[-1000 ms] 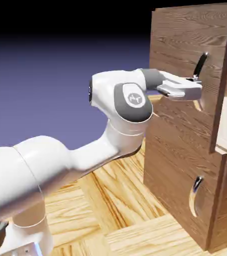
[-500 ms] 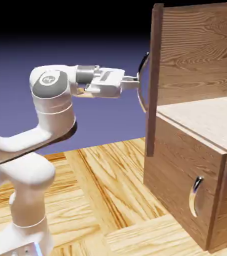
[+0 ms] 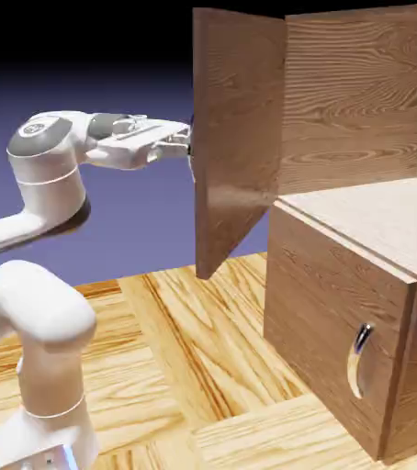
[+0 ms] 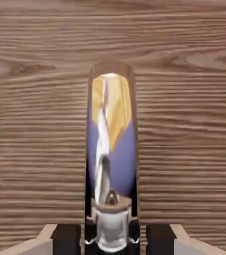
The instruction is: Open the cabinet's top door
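The tall boxy cabinet of brown wood grain (image 3: 341,303) stands at the right of the exterior view on a pale wooden plank table (image 3: 194,367). Its top door (image 3: 235,138), a large flat brown wood-grain panel, is swung wide out to the left, so its inner face is turned to the camera and the upper compartment lies bare, with a pale shelf floor (image 3: 368,216) in sight. The white arm's two-finger gripper (image 3: 186,142) reaches level from the left and meets the door's far side at its outer edge. In the hand view the door's long curved silver handle (image 4: 112,149) runs straight up from between the dark finger pads (image 4: 67,239), filling the middle and mirroring the blue backdrop and the table; the jaws are clamped on its middle, with wood grain (image 4: 184,124) right behind it. Below, the smaller door (image 3: 327,340) is shut, its short curved metal handle (image 3: 359,360) untouched, well apart from the hand
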